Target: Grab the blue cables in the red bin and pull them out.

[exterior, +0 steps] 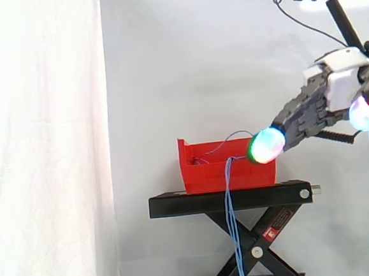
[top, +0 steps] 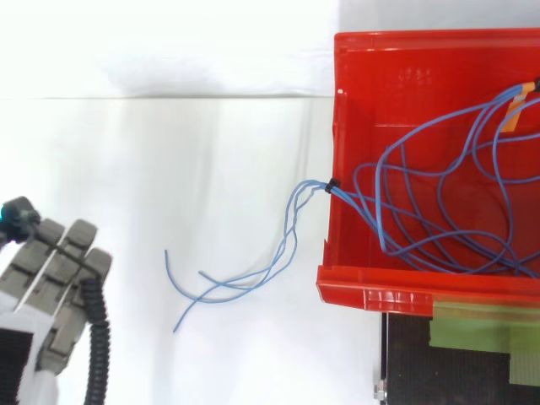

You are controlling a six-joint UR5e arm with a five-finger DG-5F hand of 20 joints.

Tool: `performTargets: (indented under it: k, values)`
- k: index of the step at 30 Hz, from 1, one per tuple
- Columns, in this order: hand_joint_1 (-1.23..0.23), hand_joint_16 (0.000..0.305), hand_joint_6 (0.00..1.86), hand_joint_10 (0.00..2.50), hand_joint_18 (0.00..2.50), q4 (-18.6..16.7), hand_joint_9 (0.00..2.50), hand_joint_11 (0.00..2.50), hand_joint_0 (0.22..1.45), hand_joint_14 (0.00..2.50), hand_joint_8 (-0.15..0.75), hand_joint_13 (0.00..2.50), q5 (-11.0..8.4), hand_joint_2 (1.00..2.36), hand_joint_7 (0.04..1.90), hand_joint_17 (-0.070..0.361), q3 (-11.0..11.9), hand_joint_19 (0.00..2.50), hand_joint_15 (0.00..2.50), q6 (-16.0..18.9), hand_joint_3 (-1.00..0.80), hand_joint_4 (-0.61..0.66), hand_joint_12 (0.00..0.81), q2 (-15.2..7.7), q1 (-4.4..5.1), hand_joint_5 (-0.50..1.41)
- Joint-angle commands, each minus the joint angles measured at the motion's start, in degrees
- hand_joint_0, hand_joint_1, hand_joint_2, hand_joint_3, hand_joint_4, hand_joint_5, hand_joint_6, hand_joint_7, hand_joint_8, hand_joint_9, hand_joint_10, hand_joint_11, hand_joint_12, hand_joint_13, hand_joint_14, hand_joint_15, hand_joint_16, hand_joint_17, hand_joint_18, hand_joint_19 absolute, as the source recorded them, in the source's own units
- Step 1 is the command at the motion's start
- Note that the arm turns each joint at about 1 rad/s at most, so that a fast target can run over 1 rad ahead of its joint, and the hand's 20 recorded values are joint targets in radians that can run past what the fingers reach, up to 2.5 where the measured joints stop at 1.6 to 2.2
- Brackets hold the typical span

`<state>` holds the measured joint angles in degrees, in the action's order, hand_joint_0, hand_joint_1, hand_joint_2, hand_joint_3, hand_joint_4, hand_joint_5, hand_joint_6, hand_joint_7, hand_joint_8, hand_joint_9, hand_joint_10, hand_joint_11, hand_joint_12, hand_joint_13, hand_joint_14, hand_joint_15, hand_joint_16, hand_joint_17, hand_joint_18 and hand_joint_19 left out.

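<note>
Tho robot hand (exterior: 310,112) open, thin cables (exterior: 230,205) drape bin (exterior: 203,175).

The red bin (exterior: 203,175) is left open at the top, so room is given from above. Its walls block the sides. Over the near wall blue cables (exterior: 228,176) are draped, hanging across the black stand (exterior: 177,204).

Blue cables (exterior: 229,198) loosely looped in red bin (top: 380,291); tied bundle over wall, ends hanging below.
</note>
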<state>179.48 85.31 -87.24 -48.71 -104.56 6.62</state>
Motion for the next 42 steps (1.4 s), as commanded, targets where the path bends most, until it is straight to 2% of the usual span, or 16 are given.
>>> performTargets:
  k: [1,3,6,10,14,15,17,21,24,26,31,32,34,36,40,42]
  values:
    - [-0.95,0.054,0.01,0.00,0.07,-3.0,0.36,0.05,0.70,0.00,0.247,0.20,-0.84,1.00,0.39,0.121,0.1,0.12,0.08,-13.6,-1.00,0.24,0.368,-3.2,0.06,0.51]
    - [-0.98,0.054,0.01,0.00,0.08,-5.4,0.36,0.07,0.70,0.00,0.251,0.20,-0.67,1.00,0.43,0.121,0.1,0.12,0.08,-15.9,-1.00,0.24,0.369,-4.7,0.06,0.54]
    - [-1.00,0.054,0.01,0.00,0.08,-8.0,0.37,0.08,0.70,0.00,0.255,0.20,-0.84,1.00,0.48,0.121,0.1,0.12,0.08,-18.1,-1.00,0.23,0.369,-5.0,-0.03,0.56]
    - [-1.03,0.054,0.01,0.00,0.08,-9.5,0.35,0.08,0.69,0.00,0.253,0.20,-0.84,1.00,0.50,0.121,0.0,0.11,0.08,-19.8,-1.00,0.22,0.371,-4.9,-0.12,0.57]
    - [-1.04,0.054,0.01,0.00,0.08,-11.7,0.35,0.09,0.69,0.00,0.254,0.20,-0.93,1.00,0.55,0.122,0.0,0.12,0.08,-25.2,-1.00,0.22,0.372,-5.8,-0.21,0.59]
    - [-1.05,0.054,0.01,0.00,0.08,-11.7,0.36,0.10,0.69,0.00,0.254,0.20,-0.93,1.00,0.57,0.121,0.0,0.12,0.08,-25.2,-1.00,0.21,0.371,-5.8,-0.21,0.61]
    - [-1.05,0.053,0.01,0.01,0.13,-13.4,0.40,0.15,0.69,0.00,0.263,0.22,-1.28,1.00,0.59,0.118,0.1,0.12,0.08,-29.7,-1.00,0.21,0.370,-7.8,-0.12,0.61]
    - [-1.05,0.048,0.01,0.01,0.18,-16.9,0.48,0.32,0.69,0.00,0.269,0.28,-1.28,1.00,0.58,0.109,0.0,0.12,0.12,-32.2,-1.00,0.21,0.370,-10.7,-0.21,0.60]
    - [-1.05,0.045,0.01,0.01,0.21,-18.7,0.51,0.44,0.68,0.01,0.274,0.32,-1.19,1.00,0.56,0.102,0.0,0.11,0.15,-34.3,-1.00,0.21,0.369,-12.0,-0.21,0.57]
    - [-1.04,0.045,0.01,0.02,0.21,-20.6,0.54,0.49,0.68,0.01,0.277,0.34,-1.37,1.00,0.56,0.100,0.0,0.11,0.16,-37.2,-1.00,0.21,0.369,-13.0,-0.30,0.57]
    - [-1.04,0.043,0.01,0.01,0.20,-26.1,0.54,0.48,0.69,0.01,0.276,0.34,-1.46,1.00,0.52,0.097,0.1,0.09,0.16,-43.7,-1.00,0.21,0.364,-13.6,-0.65,0.55]
    - [-1.04,0.043,0.01,0.01,0.20,-28.7,0.54,0.48,0.69,0.01,0.277,0.34,-1.55,1.00,0.52,0.097,0.1,0.09,0.16,-47.6,-1.00,0.20,0.363,-13.6,-1.17,0.55]
    - [-1.03,0.043,0.01,0.01,0.19,-30.2,0.53,0.48,0.69,0.01,0.275,0.34,-1.55,1.00,0.52,0.096,0.1,0.09,0.16,-50.7,-1.00,0.21,0.362,-13.6,-1.44,0.54]
    - [-1.03,0.043,0.01,0.01,0.19,-32.1,0.54,0.49,0.69,0.01,0.276,0.34,-1.63,1.00,0.52,0.096,0.0,0.10,0.16,-57.7,-1.00,0.22,0.361,-13.6,-2.05,0.54]
    - [-1.03,0.042,0.01,0.02,0.26,-33.4,0.69,0.80,0.69,0.01,0.289,0.46,-2.34,1.00,0.52,0.093,0.1,0.16,0.27,-62.8,-1.00,0.21,0.366,-13.6,-2.40,0.55]
    - [-1.03,0.041,0.01,0.02,0.29,-33.3,0.70,0.84,0.69,0.01,0.289,0.48,-2.42,1.00,0.52,0.092,0.1,0.18,0.29,-64.5,-1.00,0.21,0.365,-13.8,-2.58,0.55]
